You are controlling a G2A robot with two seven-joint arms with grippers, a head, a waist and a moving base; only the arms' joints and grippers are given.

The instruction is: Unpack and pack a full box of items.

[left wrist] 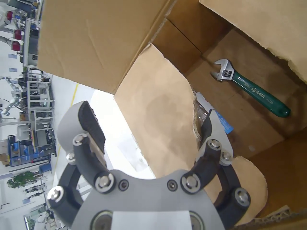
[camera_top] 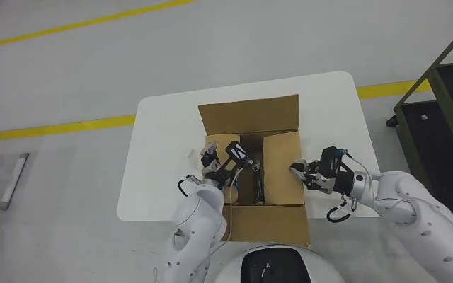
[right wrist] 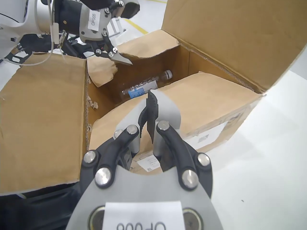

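An open cardboard box (camera_top: 248, 113) stands mid-table with its back flap upright. My left gripper (camera_top: 210, 157) is open and straddles the box's torn left flap (left wrist: 153, 120), one finger outside the box and the other inside. Inside lie a green-handled wrench (left wrist: 254, 93) and a clear plastic bottle (right wrist: 144, 87) with a blue label. My right gripper (camera_top: 294, 170) hovers at the outer edge of the folded-in right flap (right wrist: 206, 101). The right gripper (right wrist: 150, 96) is shut with nothing between its pads. Across the box, one of the left gripper's fingers (right wrist: 123, 59) points into the opening.
The white table (camera_top: 163, 141) has bare surface left, behind and right of the box. The box's front flap (camera_top: 272, 223) hangs out toward the table's near edge. A dark green rack (camera_top: 425, 106) stands on the floor beyond the table's right side.
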